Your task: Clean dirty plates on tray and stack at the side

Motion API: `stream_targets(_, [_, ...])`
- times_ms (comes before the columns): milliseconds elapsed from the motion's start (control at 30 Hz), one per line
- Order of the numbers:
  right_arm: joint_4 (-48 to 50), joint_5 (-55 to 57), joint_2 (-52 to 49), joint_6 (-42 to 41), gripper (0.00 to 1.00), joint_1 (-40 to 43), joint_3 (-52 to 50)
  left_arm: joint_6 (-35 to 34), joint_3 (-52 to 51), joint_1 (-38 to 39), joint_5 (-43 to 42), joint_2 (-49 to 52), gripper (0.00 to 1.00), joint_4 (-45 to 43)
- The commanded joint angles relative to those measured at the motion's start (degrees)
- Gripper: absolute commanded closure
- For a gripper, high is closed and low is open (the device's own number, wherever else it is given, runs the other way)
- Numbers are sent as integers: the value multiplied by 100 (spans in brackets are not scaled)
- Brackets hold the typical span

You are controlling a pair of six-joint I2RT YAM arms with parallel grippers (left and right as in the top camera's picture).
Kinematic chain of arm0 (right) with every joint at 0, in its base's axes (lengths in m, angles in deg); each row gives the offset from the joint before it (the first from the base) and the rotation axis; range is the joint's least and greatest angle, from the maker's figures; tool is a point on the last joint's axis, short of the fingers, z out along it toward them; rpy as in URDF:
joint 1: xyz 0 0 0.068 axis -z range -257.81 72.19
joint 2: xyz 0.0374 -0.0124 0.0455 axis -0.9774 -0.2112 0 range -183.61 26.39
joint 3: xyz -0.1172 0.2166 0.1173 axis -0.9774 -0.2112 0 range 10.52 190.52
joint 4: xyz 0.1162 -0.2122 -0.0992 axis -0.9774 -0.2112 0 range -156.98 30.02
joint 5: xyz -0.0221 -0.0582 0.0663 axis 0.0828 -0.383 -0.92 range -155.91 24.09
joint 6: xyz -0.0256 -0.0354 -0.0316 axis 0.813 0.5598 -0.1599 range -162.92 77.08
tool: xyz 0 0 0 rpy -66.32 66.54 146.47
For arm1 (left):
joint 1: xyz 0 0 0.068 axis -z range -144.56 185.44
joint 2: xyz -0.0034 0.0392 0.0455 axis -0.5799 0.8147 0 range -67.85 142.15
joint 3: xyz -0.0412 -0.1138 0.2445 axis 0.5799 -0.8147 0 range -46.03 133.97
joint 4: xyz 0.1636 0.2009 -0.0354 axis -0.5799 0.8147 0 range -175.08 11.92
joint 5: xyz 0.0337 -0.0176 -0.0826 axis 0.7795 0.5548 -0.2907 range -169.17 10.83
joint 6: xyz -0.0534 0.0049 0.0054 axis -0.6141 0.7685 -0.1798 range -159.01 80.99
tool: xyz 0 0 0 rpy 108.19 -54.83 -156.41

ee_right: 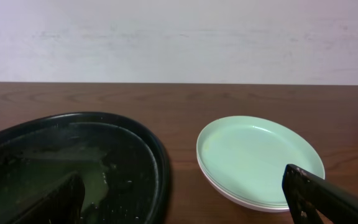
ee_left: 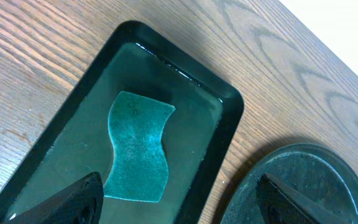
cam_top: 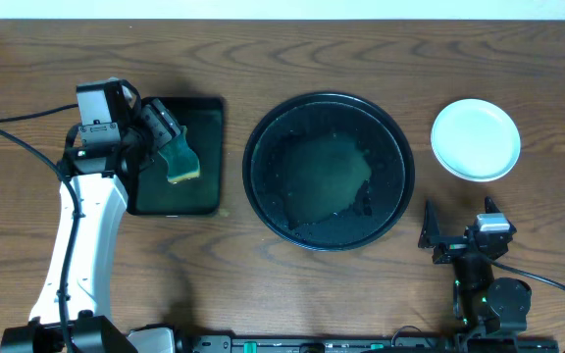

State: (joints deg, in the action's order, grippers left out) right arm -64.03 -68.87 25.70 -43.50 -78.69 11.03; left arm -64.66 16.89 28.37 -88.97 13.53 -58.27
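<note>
The plates (cam_top: 475, 139) stand in a stack on the table to the right of the round black tray (cam_top: 255, 157); the top one is pale mint. In the right wrist view the stack (ee_right: 260, 160) sits beside the tray (ee_right: 159, 158). The tray holds a greenish wet film and no plate. My left gripper (cam_top: 165, 132) is open above a teal sponge (ee_left: 137, 147) that lies in the dark-green tray (ee_left: 229, 118). My right gripper (cam_top: 459, 220) is open and empty near the front edge, below the plates.
The dark-green rectangular tray (cam_top: 214, 110) lies left of the black tray, with the sponge (cam_top: 180, 160) in it. The black tray's rim (ee_left: 303, 180) shows at the lower right of the left wrist view. A cable runs across the table's left side.
</note>
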Motion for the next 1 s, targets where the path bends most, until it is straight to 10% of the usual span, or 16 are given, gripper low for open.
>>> stream_targets(0, [-20,52,42,90,1,-28,-15,57,-2,-26,326,-116,20,68])
stream_targets(433, [-20,55,42,90,1,-28,-15,1886,-1829,-24,743,-3174,20,656])
stream_targets(967, [-20,52,42,87,1,-28,-15,2133,-4109,-9,444,-6953,20,-291])
